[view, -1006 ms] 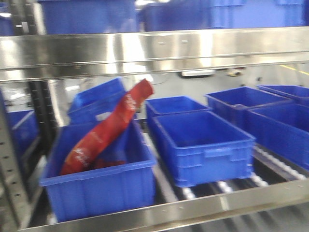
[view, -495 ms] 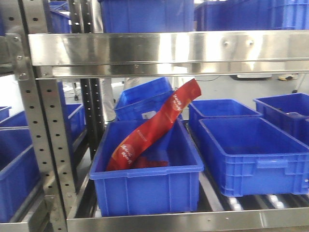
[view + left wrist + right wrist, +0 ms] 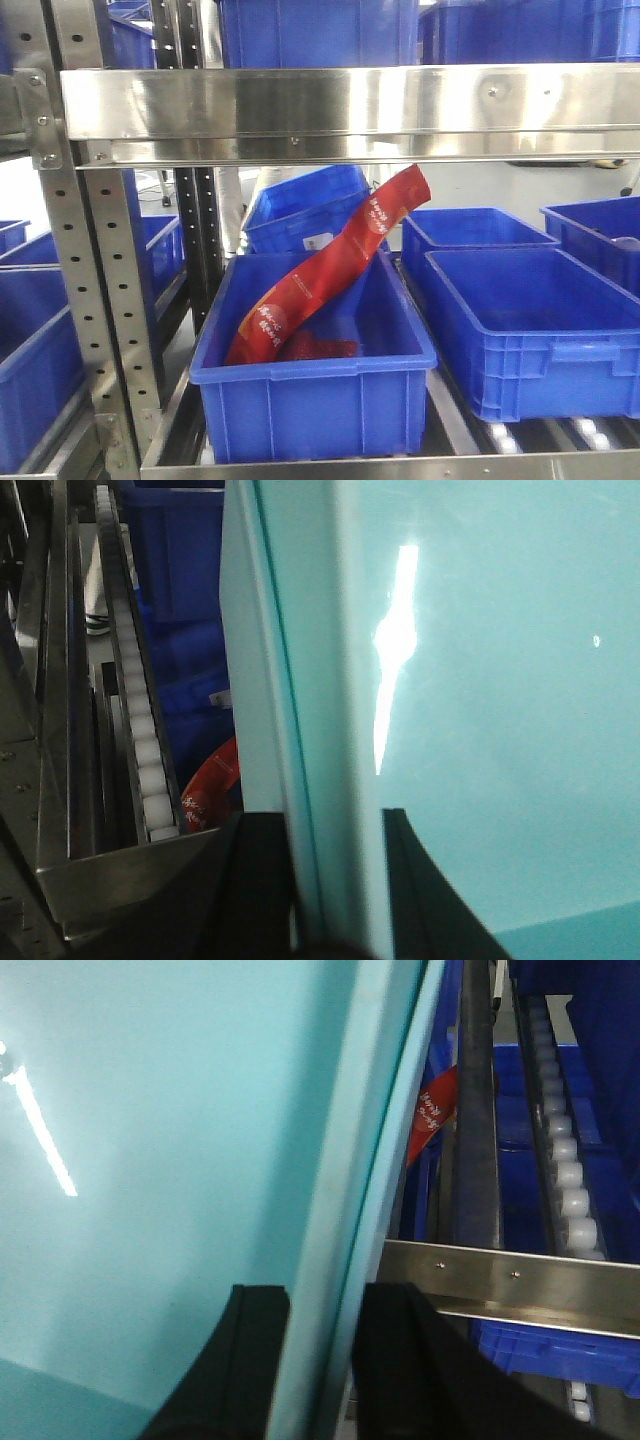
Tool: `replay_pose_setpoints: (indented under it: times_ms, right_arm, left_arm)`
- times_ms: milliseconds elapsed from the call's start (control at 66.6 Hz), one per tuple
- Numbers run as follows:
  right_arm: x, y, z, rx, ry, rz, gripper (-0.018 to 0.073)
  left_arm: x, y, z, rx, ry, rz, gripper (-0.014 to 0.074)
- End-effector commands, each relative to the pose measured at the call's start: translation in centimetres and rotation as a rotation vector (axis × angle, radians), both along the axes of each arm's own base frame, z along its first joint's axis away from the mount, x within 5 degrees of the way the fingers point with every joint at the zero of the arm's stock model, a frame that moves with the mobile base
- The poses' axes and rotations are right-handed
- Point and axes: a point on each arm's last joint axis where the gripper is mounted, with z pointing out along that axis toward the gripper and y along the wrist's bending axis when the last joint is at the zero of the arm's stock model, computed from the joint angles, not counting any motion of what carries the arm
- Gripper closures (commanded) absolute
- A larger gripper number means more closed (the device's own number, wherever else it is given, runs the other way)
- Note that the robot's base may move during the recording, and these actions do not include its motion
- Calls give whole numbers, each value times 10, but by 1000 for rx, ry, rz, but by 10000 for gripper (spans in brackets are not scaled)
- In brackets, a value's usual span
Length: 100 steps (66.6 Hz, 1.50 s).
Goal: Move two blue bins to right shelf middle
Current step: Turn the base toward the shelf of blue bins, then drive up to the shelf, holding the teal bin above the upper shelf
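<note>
Since a second ago, the shelf (image 3: 340, 110) view has slid left and steadied. Both my jaws pinch the pale bin's rim (image 3: 290, 730) (image 3: 350, 1210); roller rails (image 3: 135, 700) lie beyond them.

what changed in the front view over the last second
The view swung left: the dark blue bin with the red packet shifted from lower left toward centre, and the perforated upright came into view; the blur cleared. The packet stays leaning in that bin. Now, each wrist view shows a claw, left and right, clamped on a pale cyan bin's rim.
</note>
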Motion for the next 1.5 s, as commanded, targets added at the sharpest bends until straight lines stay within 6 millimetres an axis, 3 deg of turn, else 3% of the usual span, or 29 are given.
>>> replay_pose_setpoints:
  times_ms: [0, 1486]
  right_arm:
    - [-5, 2, 13, 48, -84, 22, 713]
    - [-5, 2, 13, 48, -84, 22, 713]
  left_arm:
    - [-7, -2, 22, -90, -142, -21, 707]
    - [-7, -2, 22, -90, -142, -21, 707]
